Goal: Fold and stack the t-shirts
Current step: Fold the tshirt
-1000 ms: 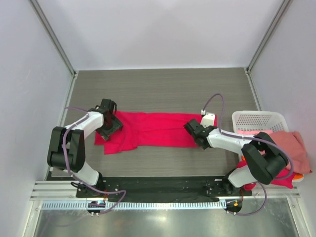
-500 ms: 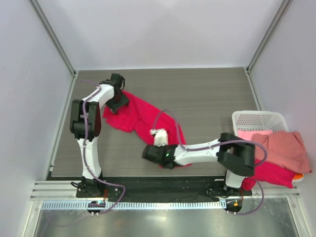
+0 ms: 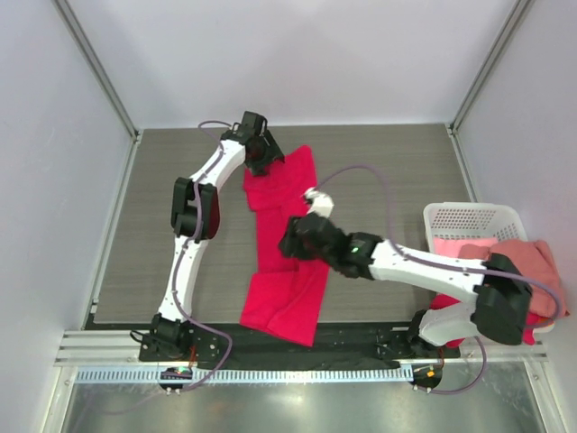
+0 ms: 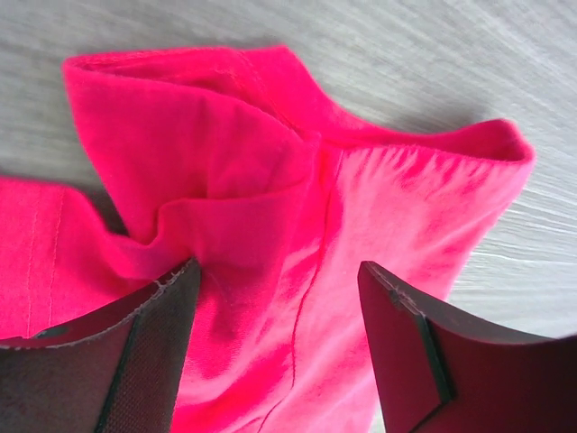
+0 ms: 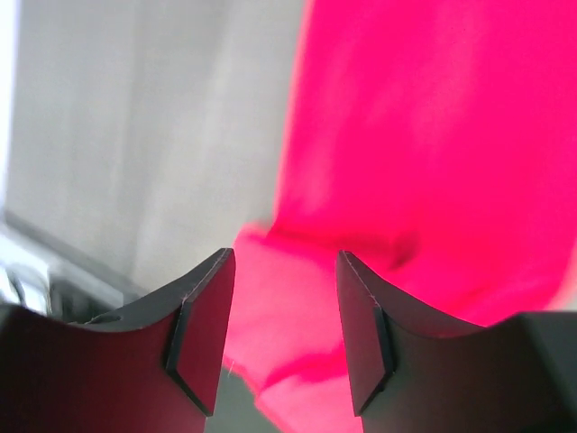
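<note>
Swinging round in the last second, the crimson t-shirt (image 3: pixel 279 298) has gone from a band lying crosswise, level with the basket (image 3: pixel 469 215), to a long strip that runs away from the arm bases, well to the left of that basket. Its far end is farther back on the table (image 3: pixel 397 162) than the basket and its near end reaches closer to the bases than the basket does. The left gripper (image 3: pixel 261 158) has carried one end to the far side. In the left wrist view its fingers (image 4: pixel 149 361) stand wide apart over bunched, creased cloth that brushes one pad but is not pinched. The right gripper (image 3: pixel 296 242), which half a second ago was down at the near end, now hovers over the middle of the strip, between its far end and its near end. Its fingers (image 5: pixel 365 334) are parted with nothing between them, though that view is blurred. The shirt reads as turned and let go, still rumpled and not squared. A salmon-pink shirt (image 3: pixel 532 266) waits draped over the basket's near right side. Smoothing and the next fold probably come first.
</note>
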{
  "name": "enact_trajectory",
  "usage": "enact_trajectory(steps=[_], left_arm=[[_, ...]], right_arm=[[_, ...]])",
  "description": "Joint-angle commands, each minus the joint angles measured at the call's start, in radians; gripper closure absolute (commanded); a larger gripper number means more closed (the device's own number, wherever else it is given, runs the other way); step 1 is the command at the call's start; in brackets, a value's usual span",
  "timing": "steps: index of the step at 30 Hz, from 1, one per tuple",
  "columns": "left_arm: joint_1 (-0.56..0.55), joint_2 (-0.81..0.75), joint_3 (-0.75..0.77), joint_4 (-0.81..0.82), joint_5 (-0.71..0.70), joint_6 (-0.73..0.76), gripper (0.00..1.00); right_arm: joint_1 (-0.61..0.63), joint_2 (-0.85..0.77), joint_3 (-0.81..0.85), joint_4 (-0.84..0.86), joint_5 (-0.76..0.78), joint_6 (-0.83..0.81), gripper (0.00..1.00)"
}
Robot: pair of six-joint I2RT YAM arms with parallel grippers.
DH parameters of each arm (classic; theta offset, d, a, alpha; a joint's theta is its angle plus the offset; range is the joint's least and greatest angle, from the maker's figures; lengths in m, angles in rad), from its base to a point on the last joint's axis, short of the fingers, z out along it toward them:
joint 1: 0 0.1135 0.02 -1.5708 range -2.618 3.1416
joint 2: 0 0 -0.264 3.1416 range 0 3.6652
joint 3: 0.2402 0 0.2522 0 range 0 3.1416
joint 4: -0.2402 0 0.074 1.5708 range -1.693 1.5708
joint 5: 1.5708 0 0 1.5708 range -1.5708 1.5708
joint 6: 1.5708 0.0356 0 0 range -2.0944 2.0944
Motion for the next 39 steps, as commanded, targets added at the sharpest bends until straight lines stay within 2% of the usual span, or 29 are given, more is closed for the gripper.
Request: enact_trajectory(steps=[1,3,4,7,10,13,17,18,20,21,23,24,25,27,28,31,32,35,39], left_arm=[[0.054,0.001,0.011,0.085,0.11,0.025,0.27],[0.06,-0.028,-0.004,0.122,0.133,0.034,0.24],[0.06,-0.044,-0.015,0.165,0.14,0.039,0.23],[0.06,-0.093,-0.012,0.246,0.18,0.047,0.17],[0.06,-0.125,0.014,0.233,0.222,0.062,0.11],[0.06,-0.229,-0.071,0.208,0.223,0.111,0.05],[0.06,-0.453,-0.352,0.182,0.173,0.122,0.03],[0.054,-0.501,-0.489,0.182,0.164,0.122,0.03],[0.043,-0.665,-0.64,0.196,0.11,0.125,0.03],[0.025,-0.723,-0.774,0.2,0.093,0.134,0.03],[-0.009,-0.875,-0.896,0.2,0.049,0.139,0.04],[-0.021,-0.922,-1.027,0.207,0.044,0.14,0.04],[-0.032,-1.015,-1.085,0.219,0.045,0.13,0.04],[-0.065,-1.1,-1.215,0.239,0.045,0.102,0.04],[-0.076,-1.151,-1.334,0.26,0.047,0.074,0.05],[-0.125,-1.327,-1.517,0.262,0.03,0.044,0.07],[-0.154,-1.417,-1.552,0.257,0.029,0.025,0.07],[-0.216,-1.542,-1.666,0.211,0.01,-0.025,0.09],[-0.273,-1.706,-1.728,0.077,-0.022,-0.091,0.13]], right_arm=[[-0.126,-0.114,-0.085,0.066,-0.053,-0.101,0.45],[-0.196,-0.131,-0.115,0.067,-0.061,-0.124,0.44],[-0.271,-0.136,-0.119,0.077,-0.076,-0.14,0.43],[-0.406,-0.099,-0.118,0.093,-0.168,-0.181,0.41],[-0.451,-0.041,-0.102,0.086,-0.272,-0.201,0.39],[-0.451,-0.041,-0.157,0.104,-0.309,-0.186,0.36],[-0.447,-0.079,-0.278,0.107,-0.349,-0.151,0.35],[-0.436,-0.101,-0.299,0.11,-0.37,-0.135,0.35],[-0.413,-0.13,-0.344,0.098,-0.371,-0.115,0.35],[-0.381,-0.145,-0.357,0.089,-0.363,-0.106,0.35],[-0.341,-0.194,-0.384,0.055,-0.343,-0.074,0.35],[-0.311,-0.208,-0.392,0.043,-0.337,-0.066,0.35],[-0.286,-0.237,-0.403,0.022,-0.326,-0.04,0.35],[-0.246,-0.26,-0.415,0.006,-0.326,-0.007,0.37],[-0.2,-0.277,-0.426,-0.003,-0.326,0.032,0.37],[-0.098,-0.306,-0.443,-0.017,-0.326,0.101,0.39],[-0.062,-0.334,-0.461,-0.023,-0.279,0.157,0.39],[0.068,-0.381,-0.499,-0.046,-0.202,0.277,0.41],[0.193,-0.382,-0.526,-0.064,-0.156,0.394,0.41]])
